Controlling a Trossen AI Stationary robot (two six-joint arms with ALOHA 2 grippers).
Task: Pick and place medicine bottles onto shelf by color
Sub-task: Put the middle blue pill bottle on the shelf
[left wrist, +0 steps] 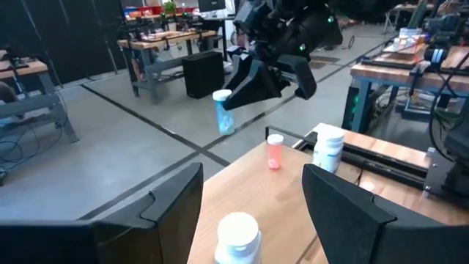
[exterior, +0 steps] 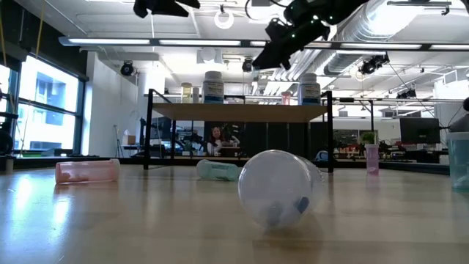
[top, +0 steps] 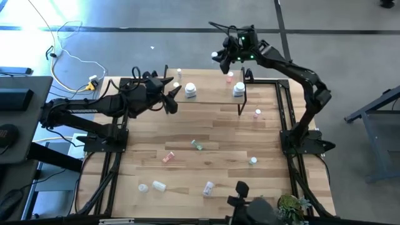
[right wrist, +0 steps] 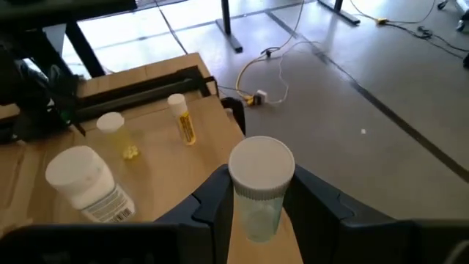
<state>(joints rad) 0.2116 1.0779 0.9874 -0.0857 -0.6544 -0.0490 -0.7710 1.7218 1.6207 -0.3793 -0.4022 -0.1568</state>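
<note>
The shelf [top: 212, 94] stands at the table's far side. It carries two white bottles [top: 190, 91] [top: 239, 89], a pink bottle [top: 230, 77] and small yellow ones [right wrist: 181, 117]. My right gripper [top: 219, 56] hovers just beyond the shelf's far edge, shut on a pale clear bottle with a white cap [left wrist: 223, 111]. My left gripper [top: 173, 97] is open, above the shelf's left end, by the left white bottle [left wrist: 238, 235]. Several other bottles lie or stand on the tabletop, among them a green one [top: 197, 145] and a pink one [top: 168, 157]. My right gripper pinches the clear bottle between its two fingers [right wrist: 212, 202] on the body just below the white cap [right wrist: 261, 170]. The fingers come slanting down from the table's right. The bottle is upright and lifted clear, with its lower part [left wrist: 226, 125] showing below the fingers.
A clear jar [exterior: 278, 187] lies close before the low camera. A pink bottle [exterior: 86, 171] and a green one [exterior: 218, 170] lie on their sides; another pink one [top: 257, 114] stands right of the shelf's legs. A potted plant [top: 290, 206] sits at the near right corner.
</note>
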